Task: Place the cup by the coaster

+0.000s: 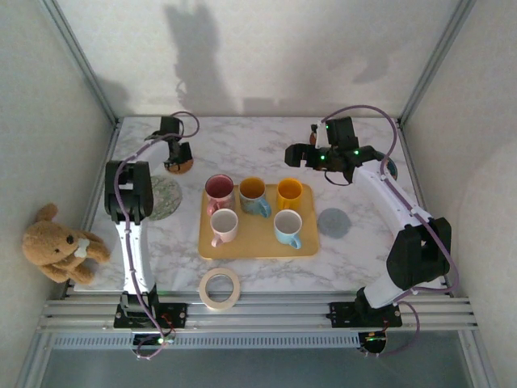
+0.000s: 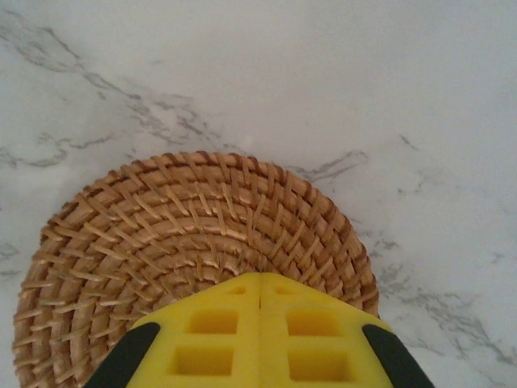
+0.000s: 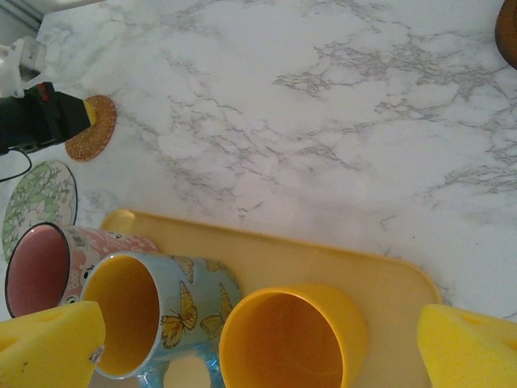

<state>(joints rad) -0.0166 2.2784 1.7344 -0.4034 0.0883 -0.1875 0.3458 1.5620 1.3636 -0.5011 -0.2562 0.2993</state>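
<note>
Worktop [image 1: 328, 183]: marbled. It carries a yellow tray [image 1: 254, 236] at centre.

Tray holds five cups. Back row: pink cup [image 1: 218, 191], butterfly cup [image 1: 254, 194], yellow cup [image 1: 289, 194]. Front row: two white cups.

Right tool [image 1: 295, 155]: spread wide, gripping nothing, hovering above the back of the tray. In the right wrist view its pads [image 3: 48, 347] flank the yellow cup, with the butterfly cup just inside the left pad.

Left tool [image 2: 258, 339]: pressed together, pinching nothing that I can see. Its tips sit over the middle of the wicker coaster [image 2: 194, 234] at the far left of the worktop. Contact with the weave: cannot tell.

Other coasters: green patterned coaster [image 1: 166, 196] left of the tray, grey coaster [image 1: 334, 222] right of it.

Judged step: left tool busy at the wicker coaster, right tool waiting, lift not yet begun. The task's cup sits on the tray, most likely the yellow one.

Notes for doing it well:
- Centre the spread on the yellow cup alone before descending. The butterfly cup stands just beside it, so a pad could clip its rim or handle.
- Grip across the wall, not the handle, and close fully before lifting.
- Lift straight up clear of the tray lip and the neighbouring cups, then carry.
- Set it down upright on bare worktop just beside the coaster, not on it.
</note>
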